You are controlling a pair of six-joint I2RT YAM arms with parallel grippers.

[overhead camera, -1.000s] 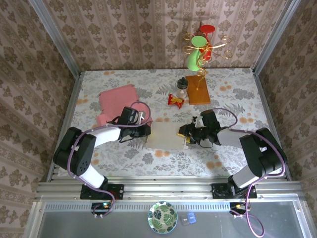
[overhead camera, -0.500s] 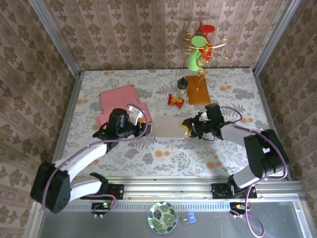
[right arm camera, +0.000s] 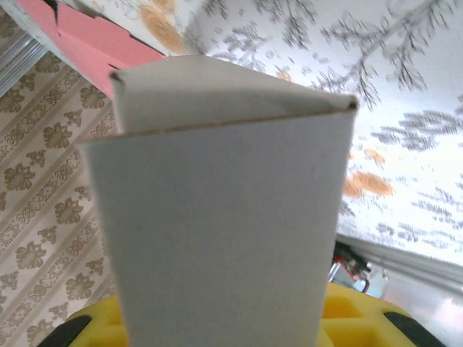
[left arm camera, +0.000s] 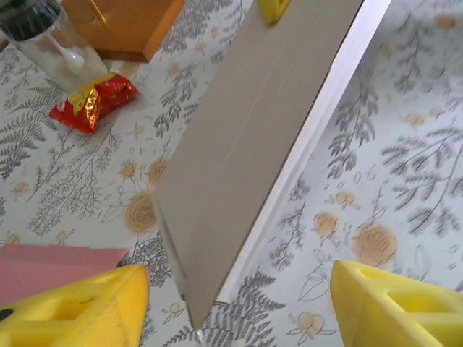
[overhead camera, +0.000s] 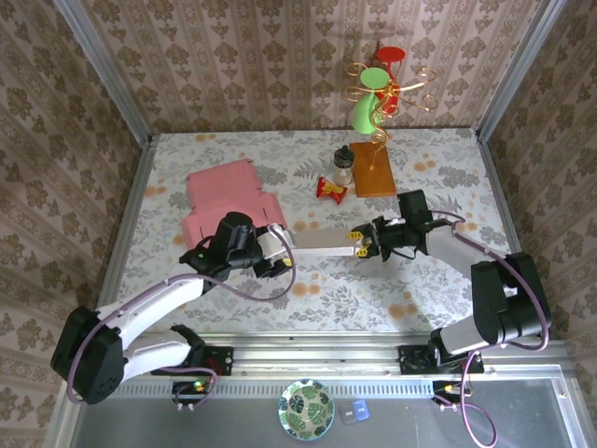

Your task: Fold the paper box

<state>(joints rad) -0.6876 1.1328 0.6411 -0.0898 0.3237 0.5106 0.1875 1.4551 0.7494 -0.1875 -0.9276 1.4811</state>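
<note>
The pink paper box (overhead camera: pixel 224 191) lies flat at the back left of the table; its corner (left arm camera: pixel 43 264) shows in the left wrist view and an edge (right arm camera: pixel 101 43) in the right wrist view. A plain grey-white card (overhead camera: pixel 322 241) hangs folded lengthwise above the table's middle. My right gripper (overhead camera: pixel 364 245) is shut on its right end, and the card (right arm camera: pixel 224 217) rises from between the jaws (right arm camera: pixel 224 329). My left gripper (overhead camera: pixel 278 261) stands open around the card's left corner (left arm camera: pixel 246 144), with its yellow fingers (left arm camera: pixel 72 311) clear of the card.
An orange wooden block (overhead camera: pixel 373 173) carries a gold wire stand with green and red cups (overhead camera: pixel 378 93) at the back. A small bottle (overhead camera: pixel 344 165) and a red wrapper (overhead camera: pixel 330 189) lie beside it. A patterned plate (overhead camera: pixel 306 409) sits below the table's near rail.
My left gripper has opened, let go of the card's left edge and risen. My right gripper has raised the card, now folded, and shifted it back and right.
</note>
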